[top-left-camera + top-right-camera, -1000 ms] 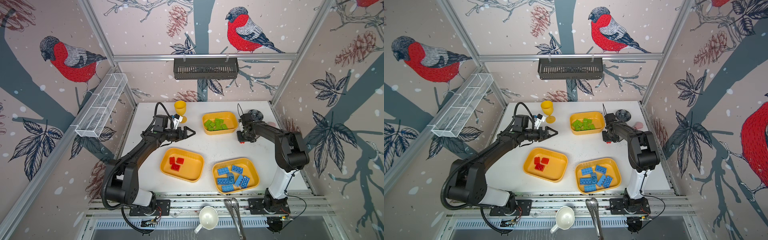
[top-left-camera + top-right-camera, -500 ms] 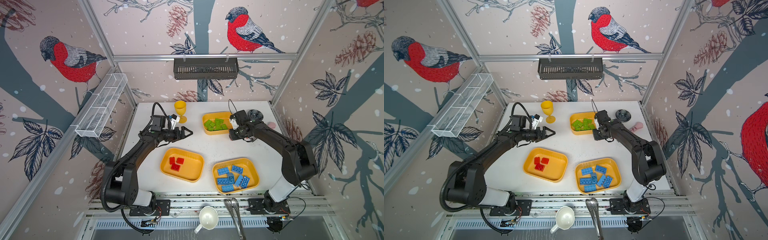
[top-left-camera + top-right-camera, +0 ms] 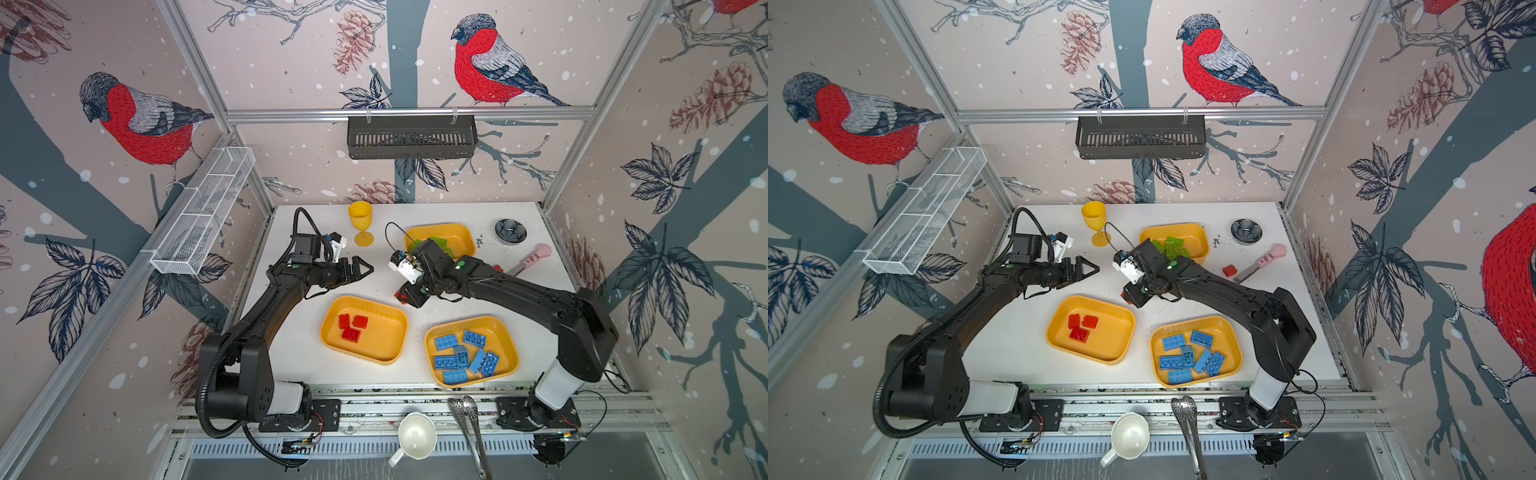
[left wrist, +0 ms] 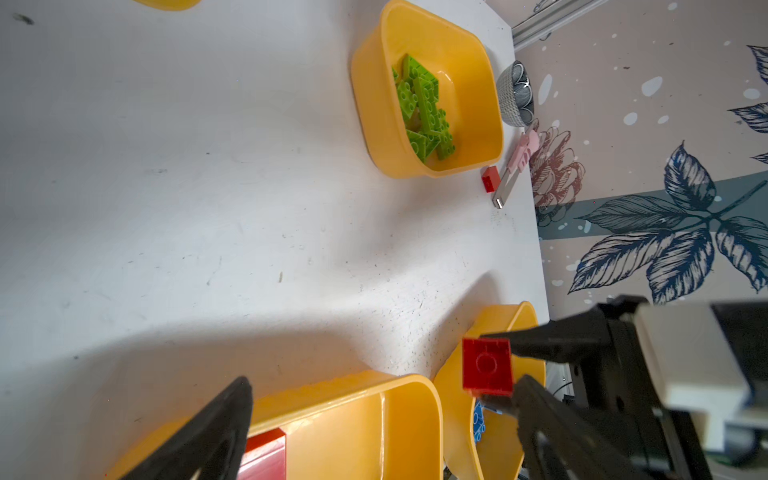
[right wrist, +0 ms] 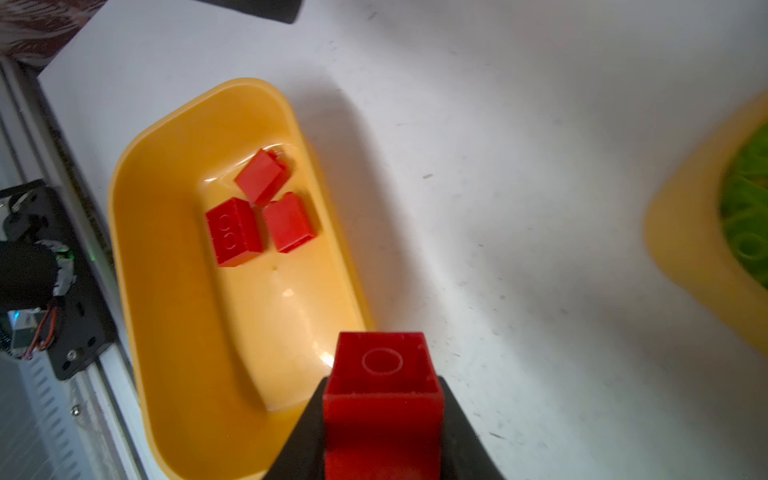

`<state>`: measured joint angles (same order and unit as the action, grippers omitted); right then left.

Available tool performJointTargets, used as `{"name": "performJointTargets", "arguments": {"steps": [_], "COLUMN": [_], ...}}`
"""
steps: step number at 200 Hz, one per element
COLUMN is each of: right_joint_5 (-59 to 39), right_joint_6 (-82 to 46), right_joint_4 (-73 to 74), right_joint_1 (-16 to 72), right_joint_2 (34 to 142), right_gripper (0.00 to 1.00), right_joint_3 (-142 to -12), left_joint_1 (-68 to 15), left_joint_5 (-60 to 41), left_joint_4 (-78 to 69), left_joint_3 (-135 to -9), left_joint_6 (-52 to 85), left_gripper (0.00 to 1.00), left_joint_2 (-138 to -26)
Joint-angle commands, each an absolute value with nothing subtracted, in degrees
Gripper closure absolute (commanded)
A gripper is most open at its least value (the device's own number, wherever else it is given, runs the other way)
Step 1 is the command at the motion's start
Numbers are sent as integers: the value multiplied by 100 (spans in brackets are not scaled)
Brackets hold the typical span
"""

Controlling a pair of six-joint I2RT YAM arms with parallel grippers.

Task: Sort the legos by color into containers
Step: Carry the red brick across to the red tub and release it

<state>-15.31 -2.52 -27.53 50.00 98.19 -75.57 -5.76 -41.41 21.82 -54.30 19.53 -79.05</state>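
The right tool is clenched on a small red studded plastic brick, hanging over the white bench just beyond the far right corner of the shallow yellow-orange plastic tray holding three red bricks. The left tool hangs released, jaws spread wide, over the bench's left side. Another red brick lies loose at the far right, near a second tray of green bricks.
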Motion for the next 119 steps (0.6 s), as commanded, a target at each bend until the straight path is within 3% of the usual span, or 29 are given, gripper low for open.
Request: {"name": "performJointTargets", "arguments": {"steps": [1, 53, 99, 119], "right_joint_5": [-1870, -1968, -1735, -1794], "right_joint_6": [334, 900, 799, 606], "right_joint_4": [-2442, -2286, -2211, -2300], "right_joint_1": [5294, 5747, 5636, 5308], "right_joint_2": [9993, 10555, 10736, 10550], "right_gripper": [66, 63, 40, 36], "right_joint_3": [-7664, -7757, -8056, -8113], "left_joint_1": [-513, -417, -418, -420], "left_joint_5": [-3851, -3797, -3952, -4041], "left_joint_4": [2288, 2373, 2347, 2334], "left_joint_3": [-5357, -5358, -5333, -5332], "left_joint_6": [1956, 1924, 1916, 1916], "left_gripper": [3, 3, 3, 3], "left_joint_2": [-7789, -7769, -7830, -7870]}}
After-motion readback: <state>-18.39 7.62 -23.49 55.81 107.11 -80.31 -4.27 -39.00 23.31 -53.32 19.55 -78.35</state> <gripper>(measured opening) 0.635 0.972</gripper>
